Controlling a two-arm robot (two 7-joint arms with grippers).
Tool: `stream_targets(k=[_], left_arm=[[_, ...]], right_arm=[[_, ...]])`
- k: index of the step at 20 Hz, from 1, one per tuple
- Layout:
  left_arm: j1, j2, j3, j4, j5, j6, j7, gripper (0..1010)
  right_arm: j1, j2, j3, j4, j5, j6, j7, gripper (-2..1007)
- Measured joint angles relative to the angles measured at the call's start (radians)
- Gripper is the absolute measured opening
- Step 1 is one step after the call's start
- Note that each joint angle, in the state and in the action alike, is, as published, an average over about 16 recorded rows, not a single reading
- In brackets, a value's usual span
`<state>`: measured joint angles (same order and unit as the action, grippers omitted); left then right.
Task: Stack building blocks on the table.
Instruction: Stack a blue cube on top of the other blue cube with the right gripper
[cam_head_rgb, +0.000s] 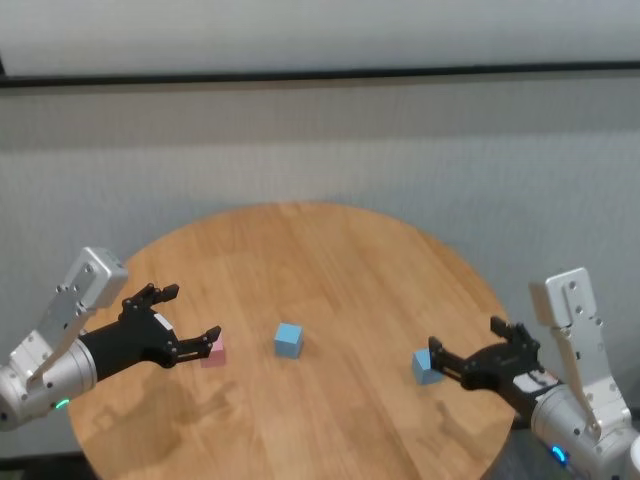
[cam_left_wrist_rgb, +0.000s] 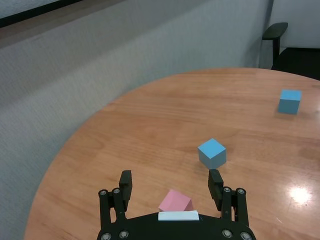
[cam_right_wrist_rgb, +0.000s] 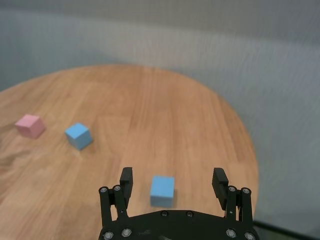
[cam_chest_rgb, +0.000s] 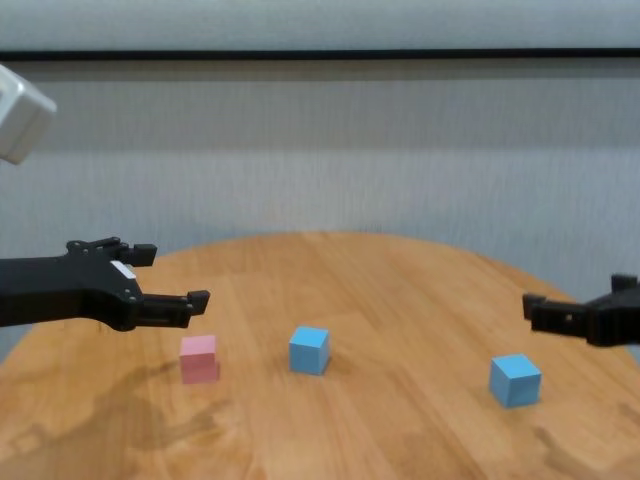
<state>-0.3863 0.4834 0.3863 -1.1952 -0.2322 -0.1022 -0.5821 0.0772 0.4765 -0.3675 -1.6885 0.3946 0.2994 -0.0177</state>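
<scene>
The left gripper (cam_head_rgb: 185, 320), a black multi-fingered claw on a grey and white arm, hung over the left part of the table with its fingers spread wide and nothing between them. The small matte pink cube (cam_head_rgb: 213, 352) sat on the wood just beside and below its fingertips, not touched as far as the chest view showed; in the left wrist view that cube (cam_left_wrist_rgb: 176, 201) lay between the two open fingers, close to the palm.

The right gripper (cam_head_rgb: 480, 357), also black, hovered at the right near edge with its fingers equally wide and empty. A small matte light-blue cube (cam_head_rgb: 427, 366) rested on the table just by its fingertips, lower than them in the chest view (cam_chest_rgb: 515, 379).

Further out, between the two arms and near the middle of the table, stood the second light-blue cube (cam_head_rgb: 288, 340), alone and apart from both grippers.

The large round table with its light-brown wood-grain top (cam_head_rgb: 320, 260) carried all three cubes separately, each flat on the surface and well apart from the others.

By my judgement the stacking had not begun: no cube sat on another and none was held. Every step was left, starting with a grasp; each arm appeared lined up on its nearest cube.
</scene>
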Motion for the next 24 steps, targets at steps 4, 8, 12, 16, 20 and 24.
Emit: stream_targets(k=[4, 8, 12, 16, 20, 24], left_arm=[[0.000, 0.000, 0.000, 0.000, 0.000, 0.000, 0.000, 1000], [-0.001, -0.001, 0.000, 0.001, 0.000, 0.001, 0.000, 1000], [-0.001, -0.001, 0.000, 0.001, 0.000, 0.001, 0.000, 1000], [-0.001, -0.001, 0.000, 0.001, 0.000, 0.001, 0.000, 1000], [-0.001, -0.001, 0.000, 0.001, 0.000, 0.001, 0.000, 1000], [-0.001, -0.001, 0.000, 0.001, 0.000, 0.001, 0.000, 1000]], right_arm=[[-0.008, -0.016, 0.000, -0.005, -0.007, 0.039, -0.013, 1001], [-0.012, -0.033, -0.001, -0.003, -0.017, 0.074, -0.027, 1001], [-0.013, -0.051, -0.002, 0.004, -0.029, 0.103, -0.038, 1001], [-0.013, -0.070, 0.000, 0.012, -0.034, 0.123, -0.042, 1001], [-0.013, -0.088, 0.003, 0.022, -0.036, 0.139, -0.044, 1001], [-0.011, -0.105, 0.004, 0.037, -0.038, 0.151, -0.039, 1001]])
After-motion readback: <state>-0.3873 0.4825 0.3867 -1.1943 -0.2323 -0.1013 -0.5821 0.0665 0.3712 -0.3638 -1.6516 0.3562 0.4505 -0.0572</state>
